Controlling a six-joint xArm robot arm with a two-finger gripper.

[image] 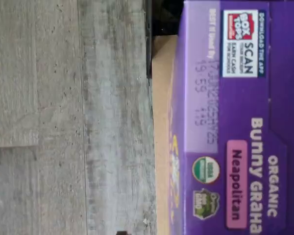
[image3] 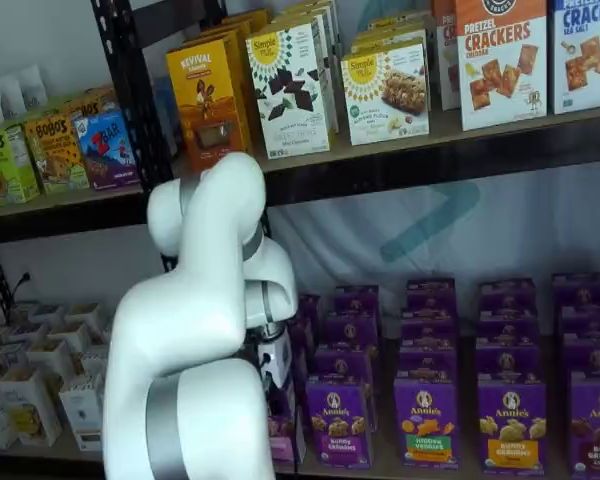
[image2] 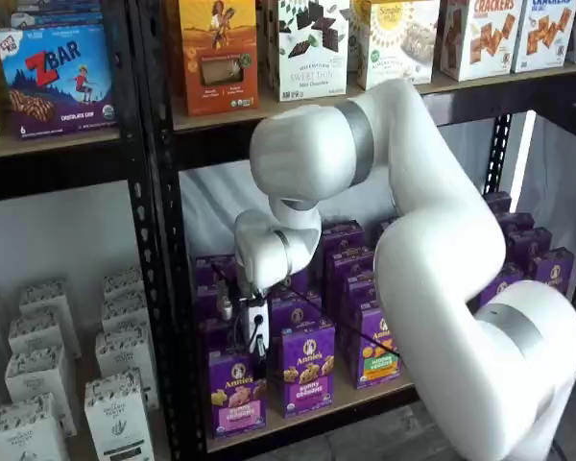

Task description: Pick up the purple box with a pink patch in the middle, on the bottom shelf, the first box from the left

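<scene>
The purple box point(image2: 235, 396) stands upright at the front left of the bottom shelf point(image2: 365, 396), showing its rabbit logo and pink band. In the wrist view its top face point(image: 235, 122) fills one side, with a pink "Neapolitan" patch, and the tan shelf board point(image: 161, 98) shows beside it. My gripper point(image2: 257, 348) hangs straight down over the box's top, its black fingers just above or at the top edge. The fingers are seen side-on, standing wide, and the box rests on the board. In a shelf view the arm point(image3: 195, 330) hides most of the box.
A purple carton with a purple label point(image2: 305, 370) stands right beside the box, then one with a green and orange patch point(image2: 374, 351), with more rows behind. A black upright point(image2: 158, 288) is close on the left, white cartons point(image2: 115, 413) beyond it. Grey plank floor point(image: 63, 122) lies below.
</scene>
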